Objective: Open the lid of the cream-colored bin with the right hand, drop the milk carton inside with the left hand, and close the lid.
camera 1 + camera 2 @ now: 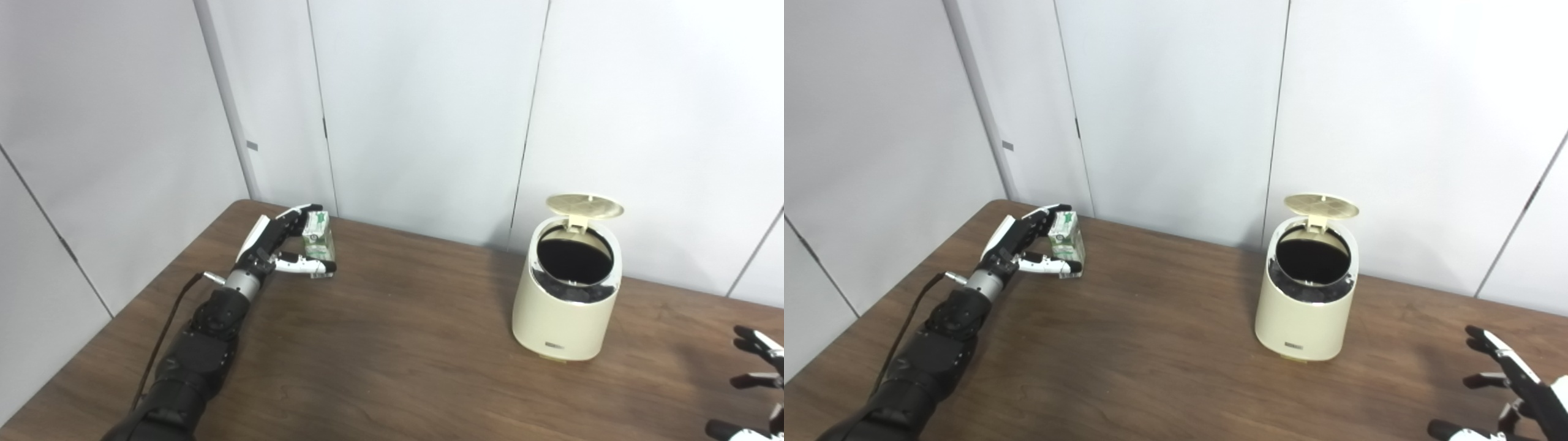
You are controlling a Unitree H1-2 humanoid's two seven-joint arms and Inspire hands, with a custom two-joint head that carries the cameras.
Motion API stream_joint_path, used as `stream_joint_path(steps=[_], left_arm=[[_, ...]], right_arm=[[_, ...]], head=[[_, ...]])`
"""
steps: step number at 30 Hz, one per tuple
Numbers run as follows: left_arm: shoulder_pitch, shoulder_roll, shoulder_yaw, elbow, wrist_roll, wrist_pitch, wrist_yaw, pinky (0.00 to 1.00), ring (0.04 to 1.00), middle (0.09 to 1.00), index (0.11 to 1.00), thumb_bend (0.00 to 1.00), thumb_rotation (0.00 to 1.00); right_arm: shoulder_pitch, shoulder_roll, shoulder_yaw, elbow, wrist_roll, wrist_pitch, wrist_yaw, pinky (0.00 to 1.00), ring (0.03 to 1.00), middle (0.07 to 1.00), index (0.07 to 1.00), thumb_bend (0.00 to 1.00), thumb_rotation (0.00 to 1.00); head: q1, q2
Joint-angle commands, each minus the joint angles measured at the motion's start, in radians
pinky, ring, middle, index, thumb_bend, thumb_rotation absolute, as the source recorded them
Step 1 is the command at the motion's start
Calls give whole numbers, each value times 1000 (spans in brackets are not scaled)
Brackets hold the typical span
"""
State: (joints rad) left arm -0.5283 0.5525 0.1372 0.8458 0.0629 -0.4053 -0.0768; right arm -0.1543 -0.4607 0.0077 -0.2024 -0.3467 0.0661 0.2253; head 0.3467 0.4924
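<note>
Upright milk carton, long axis vertical, between left hand's open fingers, not yet grasped; right hand released, fingers spread

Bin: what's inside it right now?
The lid stands open. The bin shows only a dark interior, with no contents visible; its bottom is hidden in shadow. The carton is on the table, between the left hand's open fingers.

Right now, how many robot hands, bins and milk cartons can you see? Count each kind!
Robot hands: 2, left hand and right hand
Bins: 1, cream-colored bin, lid up
Milk cartons: 1, milk carton
Total: 4
</note>
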Motion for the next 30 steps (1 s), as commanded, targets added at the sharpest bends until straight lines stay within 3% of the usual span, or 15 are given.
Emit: stream_joint_path(steps=[1, 7, 12, 15, 26, 30], left_arm=[[-53, 19, 0, 3, -8, -54, 19, 829, 845, 835, 848, 989, 97], [-53, 18, 0, 12, -13, -62, 20, 765, 801, 806, 827, 980, 82], [-51, 22, 7, 10, -37, -55, 3, 792, 815, 807, 813, 917, 4], [-45, 27, 6, 0, -31, -54, 12, 816, 818, 806, 812, 876, 0], [-45, 39, 16, -9, -46, -49, 2, 753, 813, 810, 807, 763, 0], [-42, 35, 19, -10, -39, -58, 18, 715, 771, 785, 780, 733, 0]], right_arm=[[-20, -26, -16, -37, 0, 0, -3, 230, 704, 899, 935, 931, 598], [-14, -27, -19, -45, 1, 3, 1, 237, 701, 894, 935, 927, 594], [-13, -24, -21, -45, 2, 3, 2, 264, 704, 884, 929, 914, 571], [-13, -24, -19, -44, 5, 6, 7, 285, 713, 893, 934, 906, 566], [-15, -22, -17, -39, 10, 2, 11, 336, 746, 892, 929, 886, 544], [-12, -21, -15, -46, 7, 13, 16, 336, 752, 902, 935, 881, 546]], head=[[0, 1], [4, 7], [5, 12], [7, 14], [10, 20], [11, 22]])
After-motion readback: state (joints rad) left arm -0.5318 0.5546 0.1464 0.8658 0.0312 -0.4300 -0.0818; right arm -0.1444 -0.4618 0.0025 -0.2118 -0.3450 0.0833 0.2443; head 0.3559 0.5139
